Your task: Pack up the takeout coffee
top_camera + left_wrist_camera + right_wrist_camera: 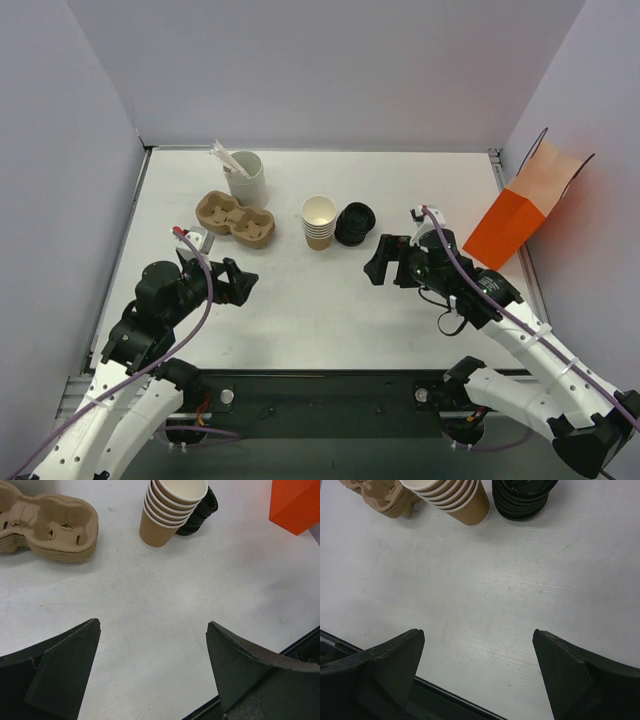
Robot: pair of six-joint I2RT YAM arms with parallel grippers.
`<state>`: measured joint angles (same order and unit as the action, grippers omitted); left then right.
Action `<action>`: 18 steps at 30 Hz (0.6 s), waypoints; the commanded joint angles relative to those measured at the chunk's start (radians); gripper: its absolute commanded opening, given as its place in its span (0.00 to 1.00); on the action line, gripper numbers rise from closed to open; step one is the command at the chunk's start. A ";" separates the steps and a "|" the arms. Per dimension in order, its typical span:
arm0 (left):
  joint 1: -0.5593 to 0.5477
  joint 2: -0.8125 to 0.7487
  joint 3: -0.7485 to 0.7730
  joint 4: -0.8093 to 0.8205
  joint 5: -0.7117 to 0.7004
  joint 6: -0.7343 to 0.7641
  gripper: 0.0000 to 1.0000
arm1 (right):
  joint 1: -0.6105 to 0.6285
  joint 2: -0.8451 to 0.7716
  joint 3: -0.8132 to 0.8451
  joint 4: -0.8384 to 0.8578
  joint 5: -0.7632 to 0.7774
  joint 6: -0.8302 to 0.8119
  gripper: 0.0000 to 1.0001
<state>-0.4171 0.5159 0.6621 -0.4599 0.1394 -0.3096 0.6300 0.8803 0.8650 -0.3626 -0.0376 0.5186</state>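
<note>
The left gripper [245, 285] hangs with its black fingers spread wide, nothing between them, over the white table [320, 310]. The right gripper [376, 262] is spread just as wide and also holds nothing. The two point toward each other and are well apart.

No cup with a lid on it can be made out in any view. Beyond and between the grippers stands a nested stack of lidless tan paper cups [318, 222], touching a pile of round black plastic lids [354, 223] on its right. Left of the stack lies a brown moulded-pulp cup carrier [235, 218], with a pale cup of white sticks [245, 178] behind it. An orange paper bag [520, 215] stands at the table's right edge.
</note>
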 commanded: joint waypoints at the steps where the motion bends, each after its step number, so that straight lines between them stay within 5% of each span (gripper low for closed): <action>1: -0.002 0.007 0.022 0.027 0.006 0.012 0.97 | 0.005 0.025 0.046 -0.006 0.027 0.000 0.99; 9: -0.002 -0.013 0.014 0.035 -0.011 0.015 0.97 | 0.005 0.098 0.153 -0.019 0.093 0.018 0.97; 18: -0.002 -0.008 0.014 0.029 -0.038 0.015 0.97 | 0.010 0.489 0.483 -0.035 0.247 0.004 0.59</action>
<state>-0.4171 0.5060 0.6621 -0.4603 0.1223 -0.3046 0.6300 1.2339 1.2430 -0.3870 0.1040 0.5255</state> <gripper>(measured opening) 0.969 0.635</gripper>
